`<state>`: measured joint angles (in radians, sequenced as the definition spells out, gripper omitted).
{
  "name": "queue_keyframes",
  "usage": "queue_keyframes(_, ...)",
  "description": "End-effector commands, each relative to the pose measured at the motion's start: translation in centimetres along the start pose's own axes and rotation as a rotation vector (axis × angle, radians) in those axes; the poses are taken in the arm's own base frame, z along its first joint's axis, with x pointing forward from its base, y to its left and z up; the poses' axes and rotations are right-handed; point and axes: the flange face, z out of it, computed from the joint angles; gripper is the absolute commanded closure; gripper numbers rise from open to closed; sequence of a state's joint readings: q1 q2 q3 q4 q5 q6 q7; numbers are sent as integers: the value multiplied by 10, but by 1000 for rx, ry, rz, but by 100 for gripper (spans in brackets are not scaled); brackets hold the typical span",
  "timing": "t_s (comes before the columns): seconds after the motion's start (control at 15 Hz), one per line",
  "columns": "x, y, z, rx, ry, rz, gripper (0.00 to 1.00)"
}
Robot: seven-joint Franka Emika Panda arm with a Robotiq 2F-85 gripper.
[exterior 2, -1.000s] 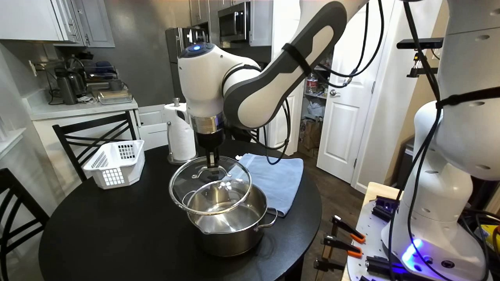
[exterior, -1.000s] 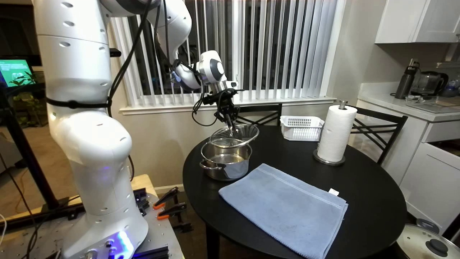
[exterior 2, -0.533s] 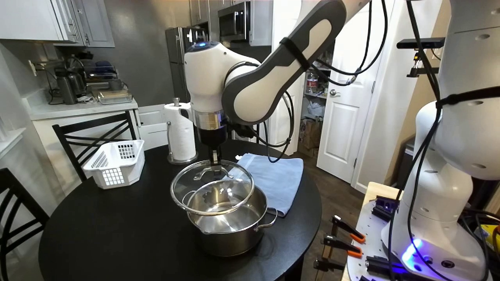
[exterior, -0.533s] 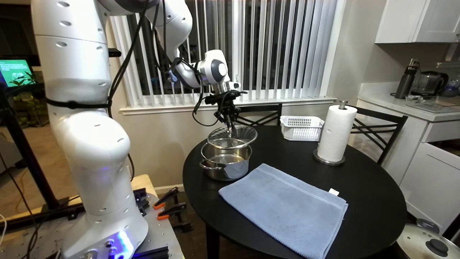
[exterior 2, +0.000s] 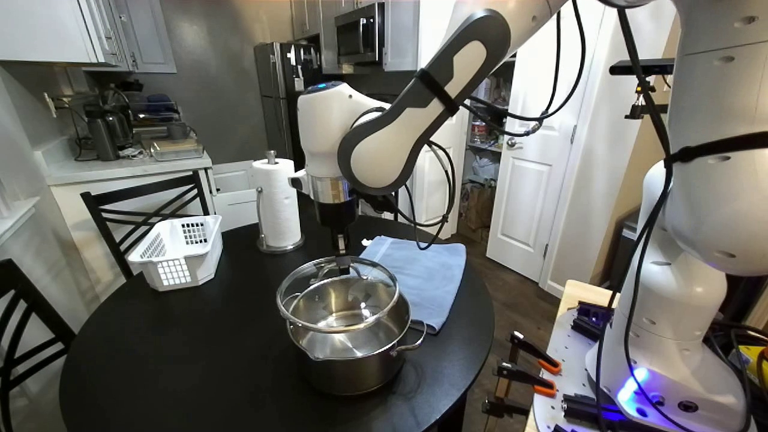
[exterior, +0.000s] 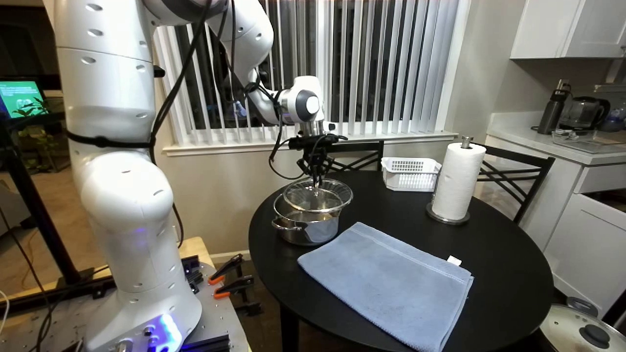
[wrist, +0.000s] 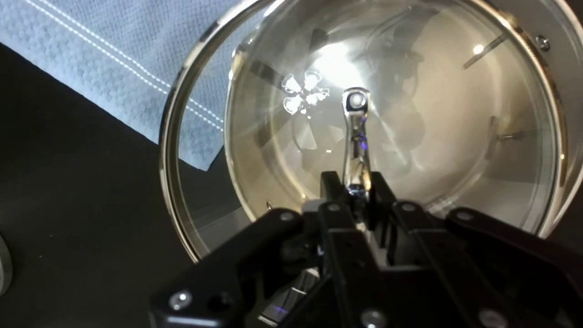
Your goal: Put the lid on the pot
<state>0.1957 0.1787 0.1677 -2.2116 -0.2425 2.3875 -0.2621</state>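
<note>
I'm holding lid [exterior 2: 337, 297] above pot [exterior 2: 354, 373], jaws pinching lid's handle [wrist: 356, 148]. Lid poking out past pot, away from robot base [exterior: 144, 298]; likely needing nudge back toward base, then down.

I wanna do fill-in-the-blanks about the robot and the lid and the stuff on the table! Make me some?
1. The gripper holds the glass lid by its metal ____.
2. The lid is not yet seated on the steel ____.
3. The cloth is coloured ____.
4. The plastic basket is coloured ____.

Missing words: handle; pot; blue; white.
</note>
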Motion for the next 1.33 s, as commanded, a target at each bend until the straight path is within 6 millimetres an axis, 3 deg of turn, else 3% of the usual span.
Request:
queue_keyframes(0.0, 12, -3, -2, 50, 30, -49, 96)
queue_keyframes(0.8, 12, -14, 15, 115, 14, -23, 96)
queue_keyframes(1.27, -12, -20, 27, 155, -6, 54, 96)
